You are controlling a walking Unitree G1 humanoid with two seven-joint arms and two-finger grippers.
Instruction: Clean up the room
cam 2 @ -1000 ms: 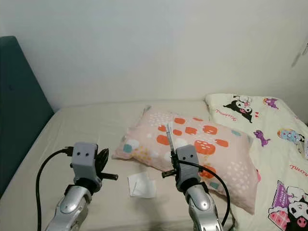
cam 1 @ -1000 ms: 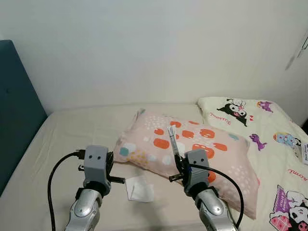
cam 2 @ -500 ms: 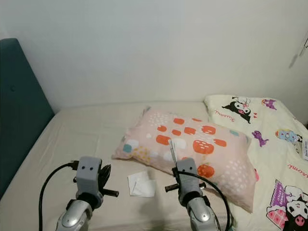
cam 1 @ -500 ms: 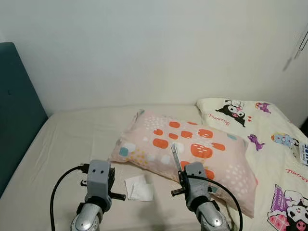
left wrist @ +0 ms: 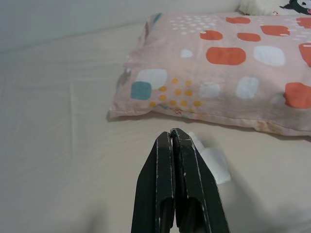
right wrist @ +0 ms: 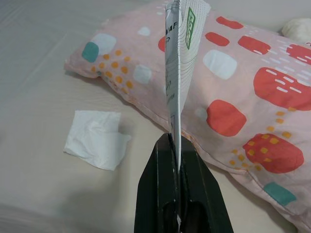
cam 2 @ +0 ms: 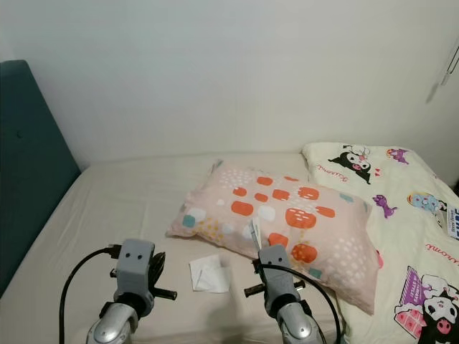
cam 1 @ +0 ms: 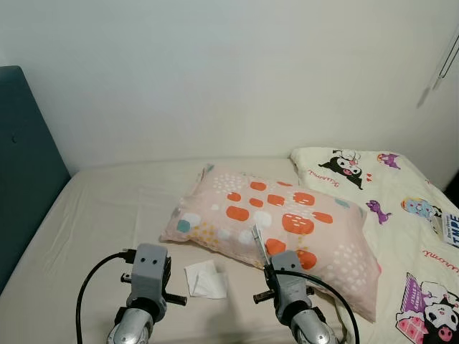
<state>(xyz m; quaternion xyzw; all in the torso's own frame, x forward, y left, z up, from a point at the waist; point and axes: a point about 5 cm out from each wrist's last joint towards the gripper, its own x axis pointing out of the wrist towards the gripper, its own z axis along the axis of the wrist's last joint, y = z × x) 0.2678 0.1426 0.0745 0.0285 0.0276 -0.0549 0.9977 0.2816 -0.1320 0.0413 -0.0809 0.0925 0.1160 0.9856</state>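
A crumpled white tissue [cam 1: 206, 279] lies on the beige bed sheet [cam 1: 107, 208], just in front of a pink pillow [cam 1: 280, 215] with orange and white patches. My right gripper [right wrist: 174, 138] is shut on a flat white wrapper [right wrist: 177, 58] with green print, held upright on edge above the pillow's near side. The wrapper [cam 1: 258, 242] sticks up from that gripper to the right of the tissue. My left gripper [left wrist: 171, 133] is shut with nothing in it and hangs over the sheet left of the tissue [left wrist: 210, 160], which shows just past its tips.
A cream blanket [cam 1: 401, 208] with cartoon figures covers the right side of the bed, with a small blue and white packet [cam 1: 448, 228] at its right edge. A teal headboard [cam 1: 25, 165] stands at the left. A white wall runs behind the bed.
Both arms sit lower in the picture than a second ago. The right gripper still holds the wrapper. Tissue and pillow lie where they were.
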